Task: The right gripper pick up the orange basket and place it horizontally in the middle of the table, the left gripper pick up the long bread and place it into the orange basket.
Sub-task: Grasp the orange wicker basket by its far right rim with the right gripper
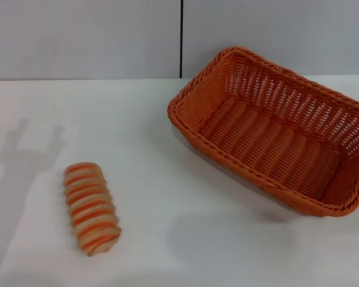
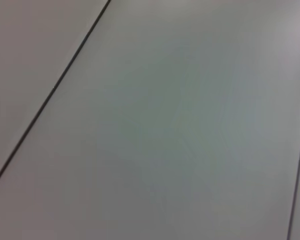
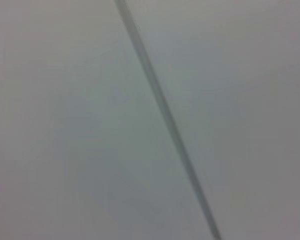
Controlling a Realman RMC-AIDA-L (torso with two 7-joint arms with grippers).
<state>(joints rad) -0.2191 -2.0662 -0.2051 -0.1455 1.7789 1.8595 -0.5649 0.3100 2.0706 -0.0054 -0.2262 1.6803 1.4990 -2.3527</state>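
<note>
on the table [image 1: 167,149], long bread [image 1: 91,208] beside orange basket [image 1: 275,131].

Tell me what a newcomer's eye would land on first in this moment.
First the orange basket, empty, sitting skewed at the table's far right. Next the long bread, striped tan and orange, lying alone at near left, well apart from the basket. Neither arm shows in the head view; both wrist views show only plain grey panels with a dark seam.

A plain pale grey panelled wall [image 1: 84,36] stood behind the work surface, split by a thin dark vertical seam [image 1: 181,36]. Soft, even light fell across it.
</note>
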